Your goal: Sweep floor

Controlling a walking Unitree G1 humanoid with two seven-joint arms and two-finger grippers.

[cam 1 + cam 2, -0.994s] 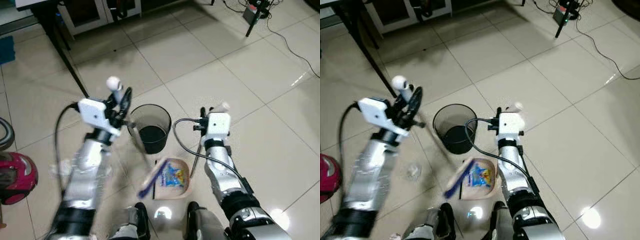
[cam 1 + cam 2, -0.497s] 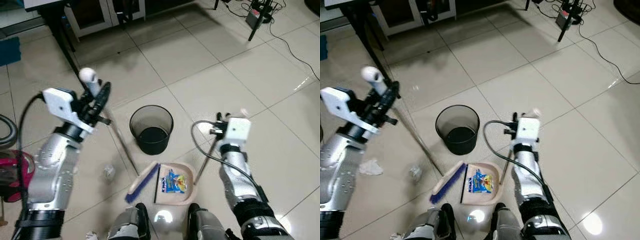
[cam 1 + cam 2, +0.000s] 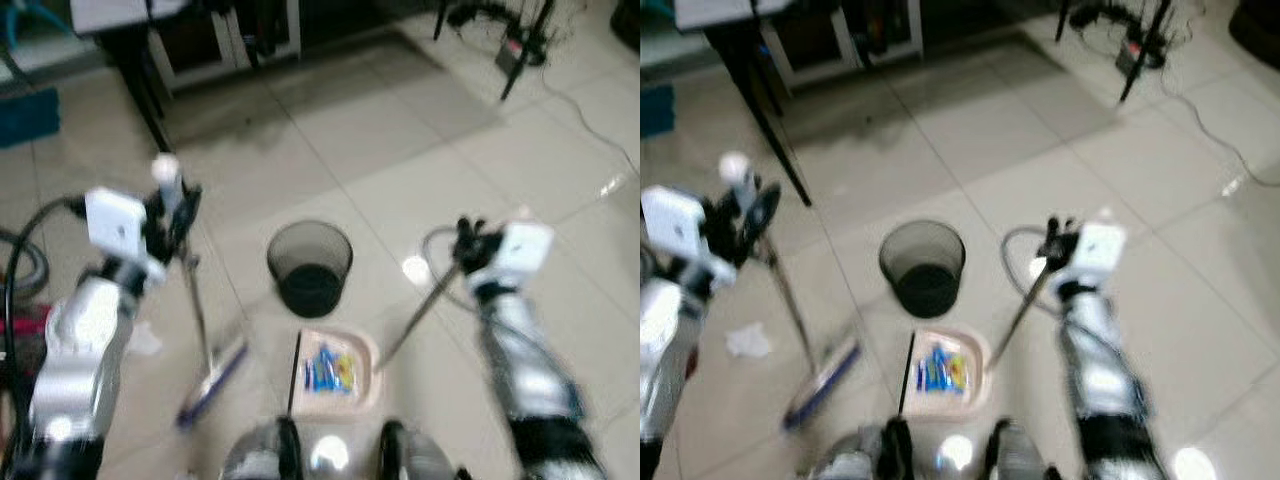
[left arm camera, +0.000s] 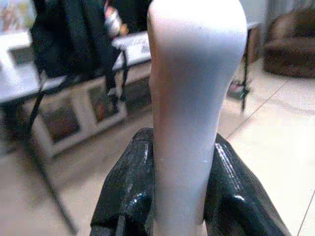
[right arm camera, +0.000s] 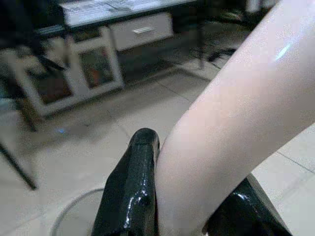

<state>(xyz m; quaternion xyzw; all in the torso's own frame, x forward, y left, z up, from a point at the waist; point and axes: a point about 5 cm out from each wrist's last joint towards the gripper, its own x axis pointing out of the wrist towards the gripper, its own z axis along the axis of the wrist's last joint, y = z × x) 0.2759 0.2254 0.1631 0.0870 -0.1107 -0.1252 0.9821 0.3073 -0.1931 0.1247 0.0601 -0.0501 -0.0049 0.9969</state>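
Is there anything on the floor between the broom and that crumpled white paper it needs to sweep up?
Nothing visible. The broom, held by the left gripper, has its head down on bare tiles, and the crumpled paper lies just to its left with open floor between. The dustpan and bin are on the broom's other side.

Two silver arms [image 3: 85,340] with darker bands near the elbows end in white box-shaped wrist modules [image 3: 116,220]. A black cable [image 3: 25,245] loops off each module. The gripper fingers [image 4: 125,196] are glossy black plastic with rounded tips.
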